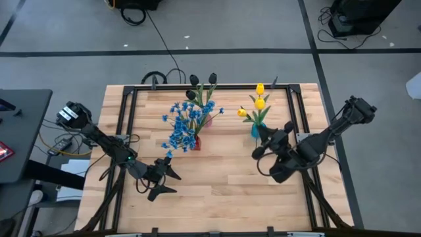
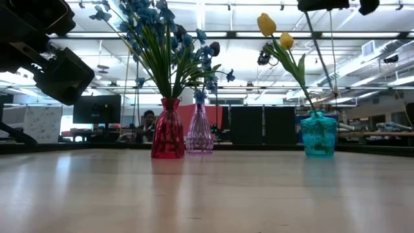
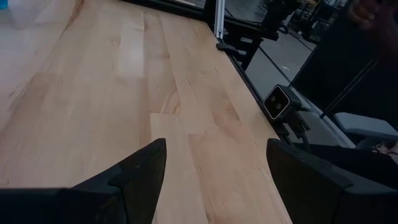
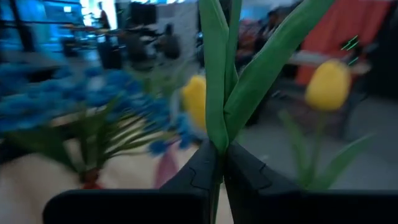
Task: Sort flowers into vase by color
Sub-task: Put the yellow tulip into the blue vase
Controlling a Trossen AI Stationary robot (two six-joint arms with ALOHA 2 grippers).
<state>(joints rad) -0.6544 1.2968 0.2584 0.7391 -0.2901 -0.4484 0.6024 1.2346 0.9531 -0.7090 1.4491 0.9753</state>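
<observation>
Clenched tight in the right gripper (image 4: 219,155): a green stem (image 4: 214,74) with long leaves, pinched low between both fingers and kept about upright, probably so as to go straight down into a narrow neck. Hanging just beside the teal vase (image 1: 255,130) with the yellow tulips (image 1: 259,102), at the right part of the table (image 1: 223,197); judging from this closeness, a flower of the yellow group, either about to be seated there or about to be let go. No telling which blossom belongs to this stem, the top being outside the wrist picture. Spread wide and holding nothing: the left gripper (image 3: 216,146), waiting low over bare wood near the front left edge, well apart from all vases, likely to keep out of the way. Blue blossoms (image 1: 183,125) gathered in the red vase (image 2: 168,137), dark tulips (image 1: 202,80) as it seems in the pale purple vase (image 2: 199,133) just behind it, so sorting by colour nearly done, by the look of it. From the right wrist view alone: the grip itself, with the stem between the pads. From the high view alone: the place of both arms and of the three colour groups. From the low view alone: three separate vases, all standing upright.
</observation>
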